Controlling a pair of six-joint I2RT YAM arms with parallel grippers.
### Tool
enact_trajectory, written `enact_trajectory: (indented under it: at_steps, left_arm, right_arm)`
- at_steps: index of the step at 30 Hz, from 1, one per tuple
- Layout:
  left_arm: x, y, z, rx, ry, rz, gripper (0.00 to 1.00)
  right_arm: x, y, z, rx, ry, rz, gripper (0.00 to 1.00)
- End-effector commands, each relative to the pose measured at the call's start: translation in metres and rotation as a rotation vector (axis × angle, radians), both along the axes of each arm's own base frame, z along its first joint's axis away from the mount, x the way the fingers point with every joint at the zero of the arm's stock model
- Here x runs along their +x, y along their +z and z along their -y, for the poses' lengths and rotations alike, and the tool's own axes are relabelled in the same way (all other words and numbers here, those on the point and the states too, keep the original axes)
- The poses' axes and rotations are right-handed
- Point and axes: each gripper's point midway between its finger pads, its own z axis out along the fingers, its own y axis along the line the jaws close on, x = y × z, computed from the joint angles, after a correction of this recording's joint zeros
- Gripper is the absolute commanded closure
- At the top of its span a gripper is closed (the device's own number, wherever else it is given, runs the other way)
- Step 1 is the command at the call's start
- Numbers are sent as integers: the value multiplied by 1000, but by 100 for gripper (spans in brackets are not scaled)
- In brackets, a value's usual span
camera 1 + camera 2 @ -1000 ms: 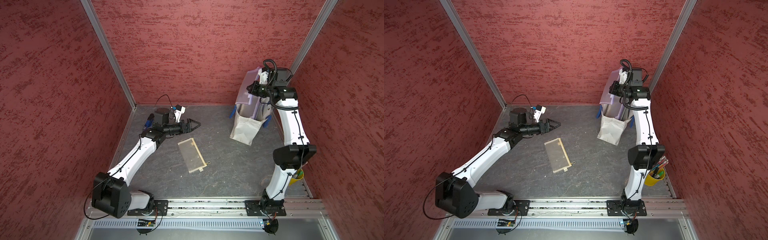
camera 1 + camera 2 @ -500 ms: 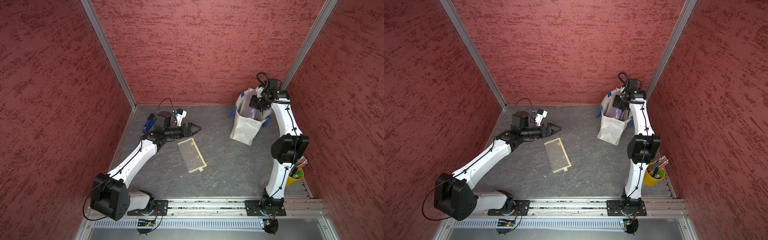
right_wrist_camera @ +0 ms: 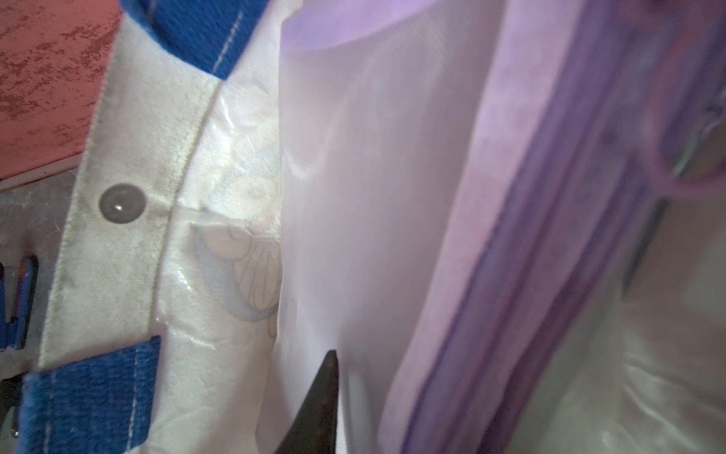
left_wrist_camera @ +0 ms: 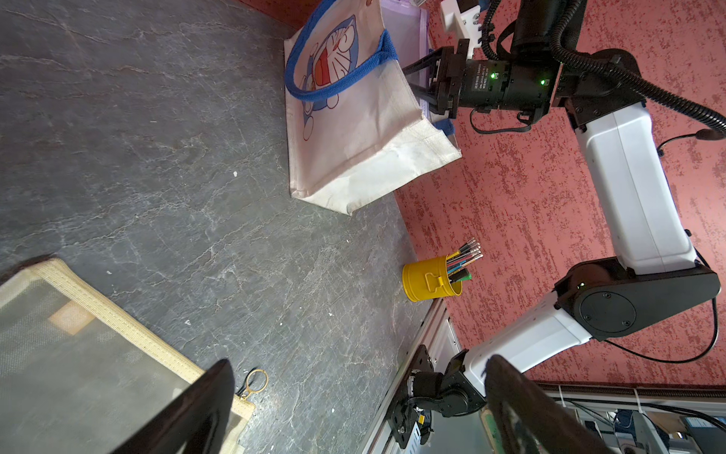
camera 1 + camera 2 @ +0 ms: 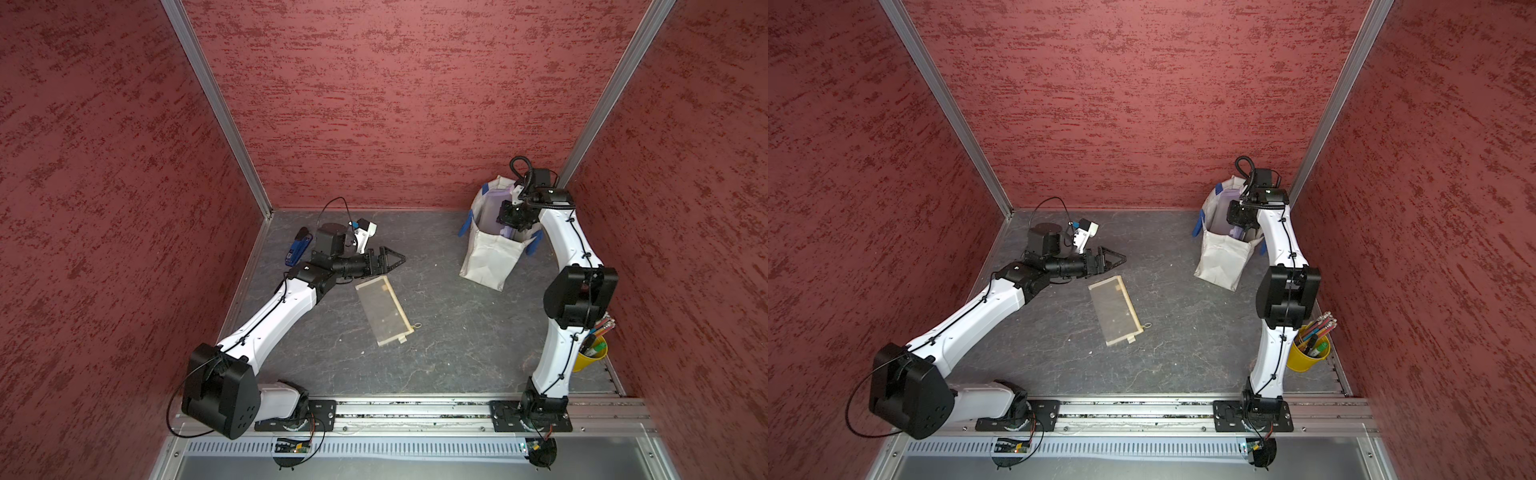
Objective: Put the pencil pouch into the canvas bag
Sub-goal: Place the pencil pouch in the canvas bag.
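The off-white canvas bag (image 5: 486,262) (image 5: 1221,257) with blue handles stands at the back right; its cartoon print shows in the left wrist view (image 4: 353,129). A purple pencil pouch (image 5: 496,197) (image 3: 393,196) stands upright inside it, its top above the rim. My right gripper (image 5: 513,218) reaches down into the bag's mouth beside the pouch. One dark finger (image 3: 322,405) lies against the pouch's pale sheet; the other is hidden. My left gripper (image 5: 395,264) (image 4: 359,365) hovers open over the far end of a beige mesh pouch (image 5: 384,309) lying flat mid-table.
A yellow cup of pens (image 5: 590,353) (image 4: 428,277) stands at the right edge behind my right arm. A blue object (image 5: 297,247) lies near the left wall behind my left wrist. Red walls enclose three sides; a metal rail runs along the front.
My right arm has come down, taking the purple pouch from above the bag to inside it. My left gripper has shifted slightly toward the beige pouch.
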Motion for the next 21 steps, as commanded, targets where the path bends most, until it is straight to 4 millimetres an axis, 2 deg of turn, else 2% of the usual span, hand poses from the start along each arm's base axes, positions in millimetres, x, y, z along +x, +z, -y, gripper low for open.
enact_trajectory:
  at_steps: [1, 5, 9, 11, 14, 16, 21]
  left_arm:
    - [3, 1, 2, 6, -2, 14, 0]
    - [5, -2, 1, 4, 7, 2, 0]
    - [7, -14, -3, 26, 25, -45, 0]
    - [4, -30, -7, 71, 37, -97, 0]
    - [0, -59, -16, 127, 65, -183, 1]
    - [-6, -79, -22, 147, 88, -237, 0]
    - [-20, -115, -31, 177, 122, -321, 0]
  right_arm:
    - [-6, 43, 13, -68, -27, 100, 63]
    - [-15, 65, 18, -114, -40, 129, 48]
    - [-29, 93, 23, -201, -49, 151, 41]
    - [-39, 110, 16, -237, -34, 167, 40]
    - [-53, 124, -18, -220, 32, 190, 39]
    - [-66, 123, -54, -197, 95, 190, 38]
    - [-97, 91, -140, -53, 224, 149, 34]
